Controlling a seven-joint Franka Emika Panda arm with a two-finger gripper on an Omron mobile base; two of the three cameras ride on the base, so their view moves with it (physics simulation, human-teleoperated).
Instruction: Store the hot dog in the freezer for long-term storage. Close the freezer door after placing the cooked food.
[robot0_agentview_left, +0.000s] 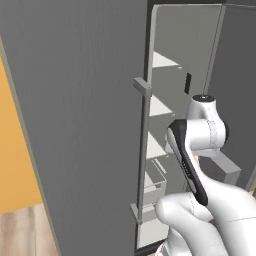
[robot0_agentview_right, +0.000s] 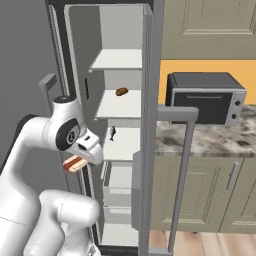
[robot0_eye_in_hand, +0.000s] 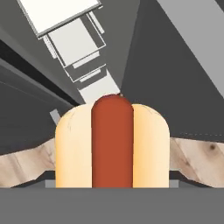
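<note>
One hot dog sits close before the hand camera: pale tan bun, two rounded halves, dark red sausage down the middle. Its lower end is hidden by the grey hand, and the fingertips show on either side of the bun; from the right base view the hot dog hangs at the gripper, just under the white hand, so the gripper is clenched on it. Held in the air, in front of the open freezer, about level with the lowest shelf, outside the compartment.

Freezer interior pale grey, white shelves stacked, drawers below. A small brown item rests on a middle shelf; a small dark thing stands on the shelf below it; neither can be identified. In the left base view the arm blocks the lower right of the freezer, and the gripper is behind the arm's links there.

Freezer door stands swung open, its vertical bar handle along the free edge, away from the compartment. The other fridge door is closed, its handle towards the camera. Beyond the open door: a grey-and-black countertop oven on a marbled table, with olive cabinets beneath. Wood floor shows below the hot dog.
</note>
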